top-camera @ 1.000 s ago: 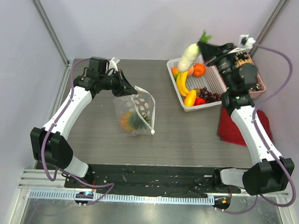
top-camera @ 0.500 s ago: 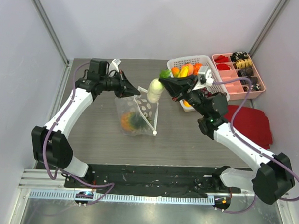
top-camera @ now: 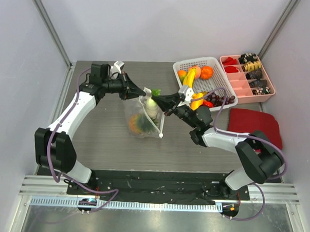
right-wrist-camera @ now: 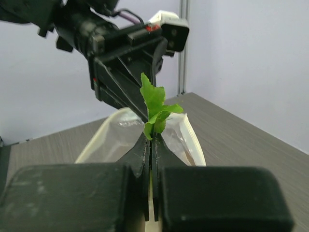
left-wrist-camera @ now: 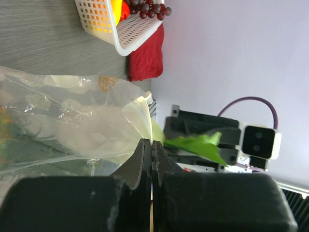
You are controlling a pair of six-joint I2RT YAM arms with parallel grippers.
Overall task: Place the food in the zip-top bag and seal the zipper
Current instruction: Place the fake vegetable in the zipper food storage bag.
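The clear dotted zip-top bag [top-camera: 144, 120] stands on the table with its mouth held up and open. My left gripper [top-camera: 138, 92] is shut on the bag's top edge by the zipper strip [left-wrist-camera: 143, 104]. Inside the bag lie an orange scaly fruit [top-camera: 132, 125] and a dark green piece. My right gripper [top-camera: 164, 102] is shut on the green leaves [right-wrist-camera: 155, 101] of the white radish [top-camera: 151, 108], which hangs into the bag's mouth [right-wrist-camera: 120, 130]. The leaves also show in the left wrist view [left-wrist-camera: 198, 144]. The radish body is hidden in the right wrist view.
A white mesh basket [top-camera: 219, 66] at the back right holds a banana, a peach, an orange fruit and grapes [top-camera: 217, 99]. A pink compartment tray [top-camera: 249, 74] stands right of it. A red cloth [top-camera: 255, 125] lies in front of the tray.
My right arm has carried the radish from above the basket leftward and down into the bag's mouth. My left gripper has kept hold of the bag's edge.
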